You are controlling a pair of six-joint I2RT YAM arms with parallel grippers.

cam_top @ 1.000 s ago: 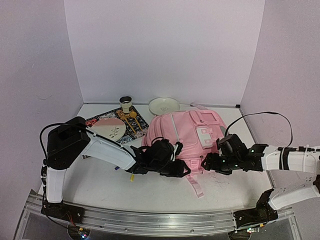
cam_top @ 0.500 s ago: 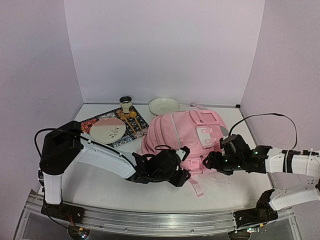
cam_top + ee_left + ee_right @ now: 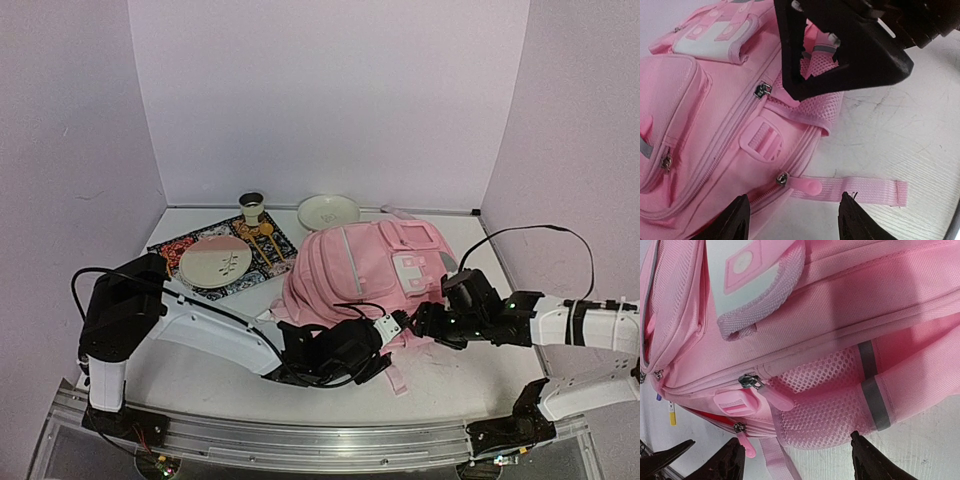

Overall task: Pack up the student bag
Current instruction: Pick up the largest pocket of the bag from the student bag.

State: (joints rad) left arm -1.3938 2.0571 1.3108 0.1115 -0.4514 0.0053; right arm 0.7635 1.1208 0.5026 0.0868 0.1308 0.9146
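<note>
A: Where is the student bag (image 3: 360, 262)?

B: It lies flat on the white table (image 3: 200, 370), a bit right of centre, front pockets facing up. Both arms reach in at its near edge.

A: Left gripper (image 3: 795, 222)?

B: Jaws well apart and nothing in them. It hovers low at the bag's near edge. In the wrist view a pink zip pull (image 3: 807, 185) shows in the gap with neither finger on it. A loose pink strap (image 3: 867, 191) trails right across the table.

A: Right gripper (image 3: 799, 465)?

B: Also spread wide and empty. It points at the bag's near right corner, at the mesh side pocket (image 3: 825, 405) with its grey reflective strip (image 3: 875, 400). Can't tell if it touches the fabric. The two grippers sit close together.

A: What else is on the table?

B: At far left there's a patterned mat (image 3: 275, 255) with a pink-and-white plate (image 3: 216, 259) on it. A small cup (image 3: 251, 206) and a pale bowl (image 3: 328, 211) stand near the back wall.
</note>
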